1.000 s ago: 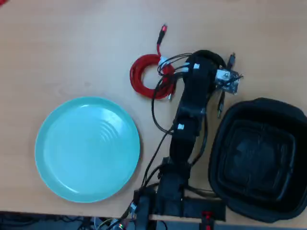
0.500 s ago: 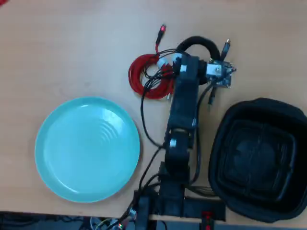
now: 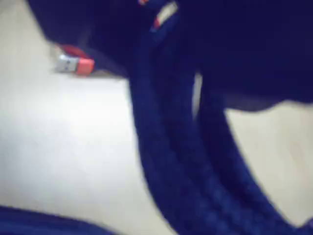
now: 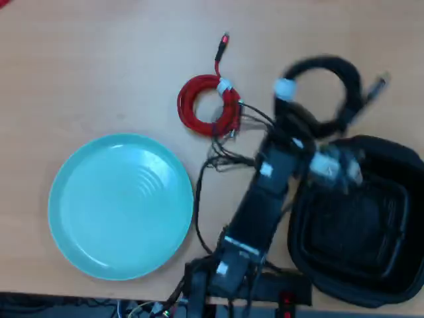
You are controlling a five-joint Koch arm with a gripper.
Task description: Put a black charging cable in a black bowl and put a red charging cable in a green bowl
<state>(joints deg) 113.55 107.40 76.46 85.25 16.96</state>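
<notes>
1. Two coiled charging cables show in the overhead view: a black braided cable loop [image 4: 328, 93] and a red cable coil [image 4: 207, 106]
2. The black braided cable loop lies blurred beside the far rim of the black bowl, over bare table; it hangs above the wood
3. In the wrist view the same black braided cable loop [image 3: 181, 147] fills the middle as thick dark strands running top to bottom, with a small orange and silver plug [image 3: 73, 63] at upper left
4. The gripper [image 4: 311, 142] sits at the near edge of the black loop, close to a white band on that cable; its jaws are blurred, but they are clamped on the cable
5. The red cable coil lies flat on the table with its red plug end pointing away, just left of the arm and apart from both bowls
6. The black square-bottomed bowl [image 4: 371, 278] stands at right, touching nothing red
7. The round pale green bowl [image 4: 86, 192] stands at left, well apart from the black loop
8. The light wooden table [image 4: 99, 59] carries all of it but the black cable loop
</notes>
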